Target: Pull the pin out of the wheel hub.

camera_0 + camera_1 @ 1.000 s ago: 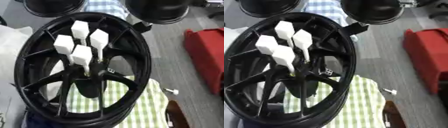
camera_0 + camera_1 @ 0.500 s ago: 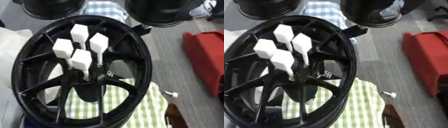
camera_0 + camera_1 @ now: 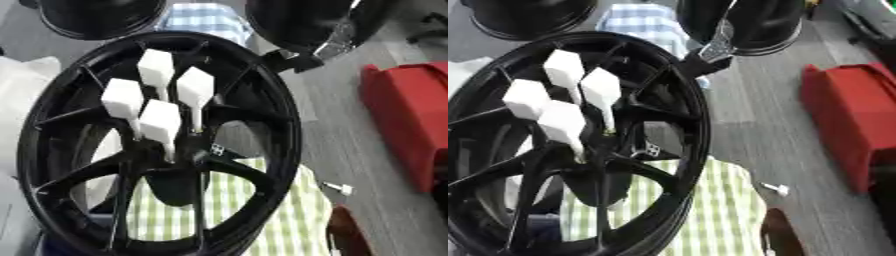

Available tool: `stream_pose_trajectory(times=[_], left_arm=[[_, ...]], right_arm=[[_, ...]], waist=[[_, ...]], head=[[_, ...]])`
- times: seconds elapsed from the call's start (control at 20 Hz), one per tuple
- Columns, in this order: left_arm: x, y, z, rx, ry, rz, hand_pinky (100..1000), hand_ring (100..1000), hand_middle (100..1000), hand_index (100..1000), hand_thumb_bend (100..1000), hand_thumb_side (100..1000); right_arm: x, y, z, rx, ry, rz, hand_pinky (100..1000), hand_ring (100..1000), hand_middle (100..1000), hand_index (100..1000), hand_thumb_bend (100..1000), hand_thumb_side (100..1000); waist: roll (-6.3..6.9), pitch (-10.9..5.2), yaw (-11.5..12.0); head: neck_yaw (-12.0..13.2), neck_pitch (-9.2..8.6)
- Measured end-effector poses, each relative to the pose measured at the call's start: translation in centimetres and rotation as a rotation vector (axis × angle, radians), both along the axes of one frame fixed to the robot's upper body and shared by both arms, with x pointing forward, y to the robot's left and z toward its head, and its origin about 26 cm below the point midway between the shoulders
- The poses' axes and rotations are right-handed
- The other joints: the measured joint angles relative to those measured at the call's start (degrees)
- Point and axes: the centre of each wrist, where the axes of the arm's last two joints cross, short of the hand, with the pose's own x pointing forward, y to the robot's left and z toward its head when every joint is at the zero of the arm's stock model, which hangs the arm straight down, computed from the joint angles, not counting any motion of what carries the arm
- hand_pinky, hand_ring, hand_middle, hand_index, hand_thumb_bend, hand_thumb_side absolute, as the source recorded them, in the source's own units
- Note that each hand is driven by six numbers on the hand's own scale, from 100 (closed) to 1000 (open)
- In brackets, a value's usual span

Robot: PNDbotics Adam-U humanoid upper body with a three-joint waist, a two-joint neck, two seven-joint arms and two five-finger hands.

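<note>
The right hand has moved since a second ago; four white-headed pins stand seated in the hub of the black wheel; a robot hand is visible, clear of the pins.

Black wheel hub w/ white pins, green-white checked cloth, red box, grey floor.

A workshop: black wheel rims on grey floor, red case.
</note>
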Motion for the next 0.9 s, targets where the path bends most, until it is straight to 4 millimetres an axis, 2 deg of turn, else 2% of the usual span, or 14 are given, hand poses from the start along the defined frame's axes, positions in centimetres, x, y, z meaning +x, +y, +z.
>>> stream_pose_trajectory(times=[0.4,0.7,0.9], left_arm=[[0.2,-0.2,0.2,0.001,-0.004,-0.008,758,785,689,812,881,624],[0.3,-0.2,0.2,0.001,-0.003,-0.009,758,785,689,812,881,624],[0.4,-0.3,0.3,0.002,-0.005,-0.014,758,785,689,811,882,624]], right_arm=[[1.1,3.7,0.1,-0.138,0.055,0.071,842,768,742,785,604,218],[1.6,4.7,-0.2,-0.178,0.076,0.092,842,768,742,785,604,218],[1.5,5.7,-0.3,-0.196,0.067,0.115,836,755,733,775,587,184]], waist=[[0.00,-0.01,0.20],[-0.03,-0.01,0.33],[-0.05,-0.01,0.79]], head=[[-0.69,0.00],[-1.07,0.00],[-1.46,-0.01]])
